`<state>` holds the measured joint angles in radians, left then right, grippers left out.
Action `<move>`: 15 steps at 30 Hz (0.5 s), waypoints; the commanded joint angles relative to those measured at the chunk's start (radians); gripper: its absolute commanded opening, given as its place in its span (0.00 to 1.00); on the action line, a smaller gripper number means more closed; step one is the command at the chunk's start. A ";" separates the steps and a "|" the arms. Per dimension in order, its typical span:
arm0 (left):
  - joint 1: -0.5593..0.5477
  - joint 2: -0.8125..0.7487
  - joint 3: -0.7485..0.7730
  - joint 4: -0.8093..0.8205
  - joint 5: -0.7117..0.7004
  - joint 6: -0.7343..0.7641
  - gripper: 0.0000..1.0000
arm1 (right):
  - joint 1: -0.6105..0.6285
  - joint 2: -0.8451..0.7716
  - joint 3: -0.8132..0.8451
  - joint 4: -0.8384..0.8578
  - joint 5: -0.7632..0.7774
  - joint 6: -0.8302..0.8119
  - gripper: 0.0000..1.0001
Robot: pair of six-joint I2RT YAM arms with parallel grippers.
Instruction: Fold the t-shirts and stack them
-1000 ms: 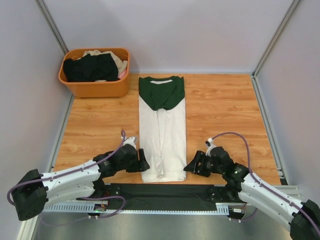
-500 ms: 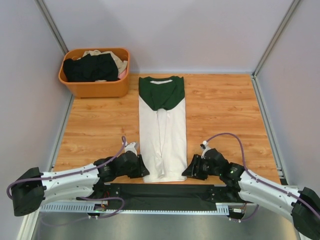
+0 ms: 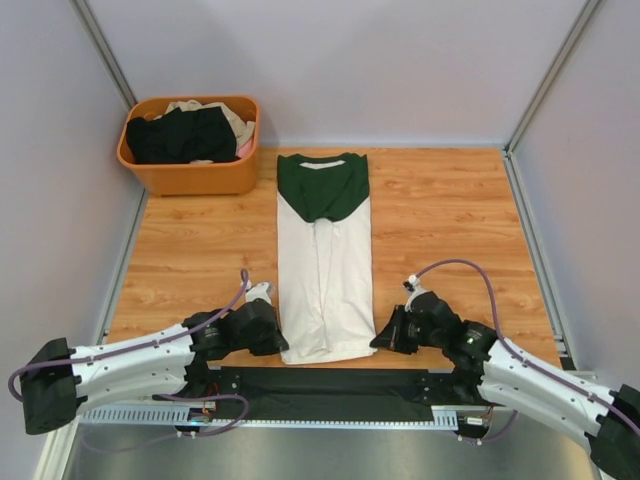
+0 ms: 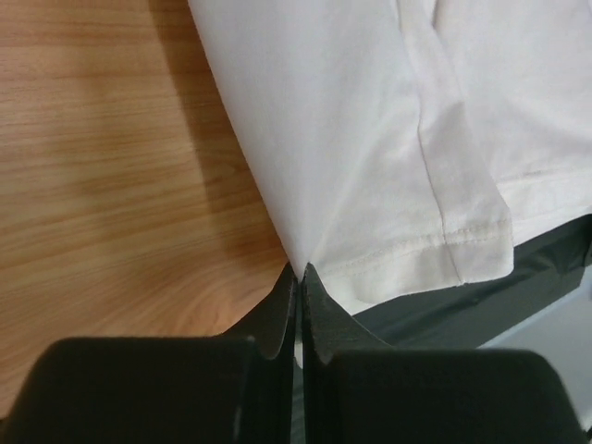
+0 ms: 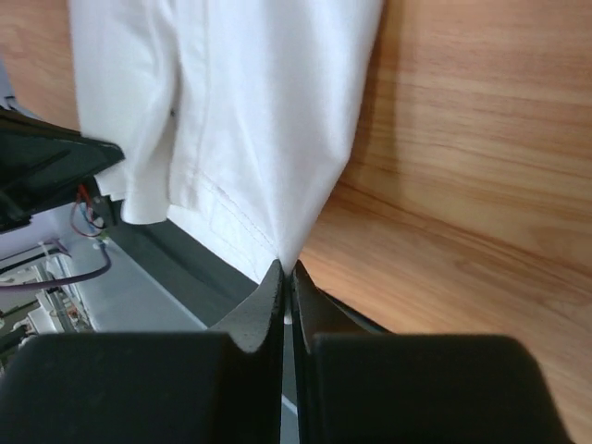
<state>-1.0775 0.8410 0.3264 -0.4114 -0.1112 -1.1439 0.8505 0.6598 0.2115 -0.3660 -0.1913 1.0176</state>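
Left gripper, right gripper now closed; both clenched on t-shirt hem

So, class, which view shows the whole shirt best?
The top view: the shirt lies there full length, collar to hem. The left wrist view shows only one near hem corner, the right one both.

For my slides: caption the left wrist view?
Left hand pinching a hem corner of the white t-shirt over the wooden table.
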 commanded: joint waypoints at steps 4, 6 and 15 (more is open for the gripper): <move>-0.016 -0.079 0.201 -0.265 -0.068 0.029 0.00 | 0.009 -0.132 0.160 -0.226 0.064 -0.022 0.00; -0.016 -0.066 0.265 -0.352 -0.123 0.051 0.00 | 0.009 -0.129 0.225 -0.254 0.101 -0.043 0.00; 0.227 0.105 0.545 -0.403 -0.108 0.251 0.00 | -0.128 0.222 0.529 -0.261 0.172 -0.253 0.00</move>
<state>-0.9352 0.8921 0.8200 -0.7746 -0.2245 -1.0054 0.7830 0.7681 0.6682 -0.6327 -0.0364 0.8818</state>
